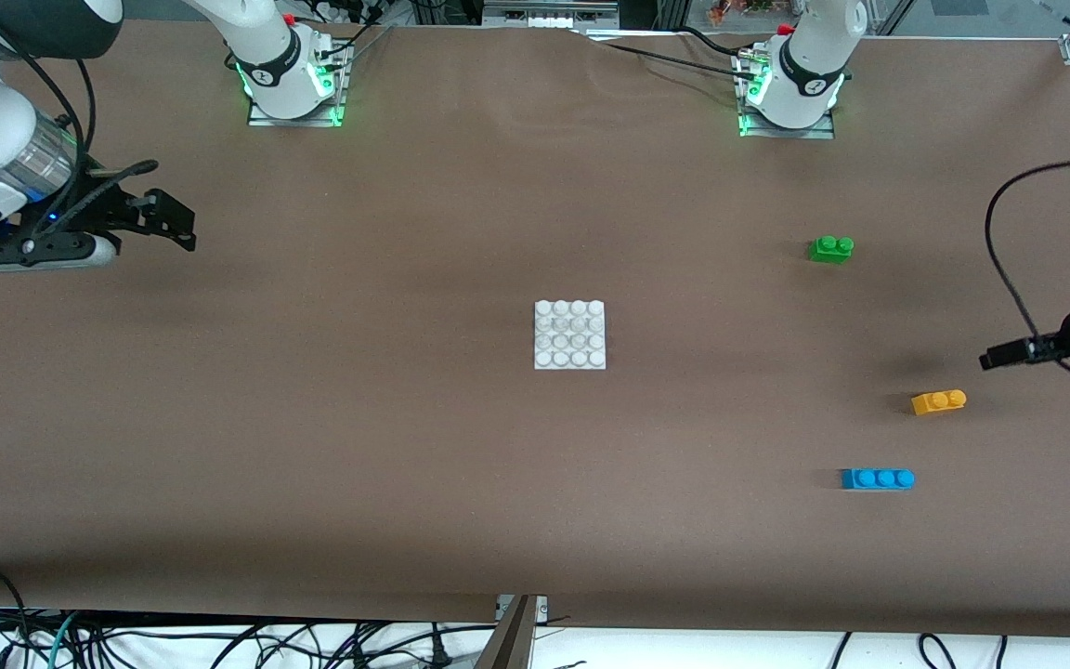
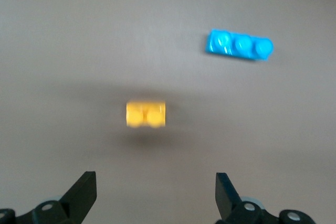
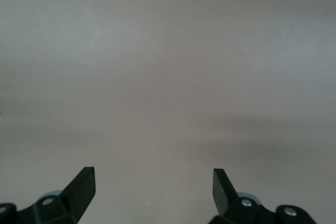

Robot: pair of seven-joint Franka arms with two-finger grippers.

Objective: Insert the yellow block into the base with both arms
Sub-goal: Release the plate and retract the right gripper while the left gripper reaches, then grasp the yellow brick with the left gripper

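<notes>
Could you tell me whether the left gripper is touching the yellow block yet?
Apart. The left wrist view shows the left gripper open, with bare table between its fingertips and the yellow block.

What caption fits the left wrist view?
Open left gripper hovers over the yellow block; blue brick lies nearby.

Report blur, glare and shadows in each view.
Front view: sharp, green glow at both arm bases, soft shadow beside the yellow block. Left wrist view: yellow block and blue brick blurred. Right wrist view: only bare table, a faint shadow band.
</notes>
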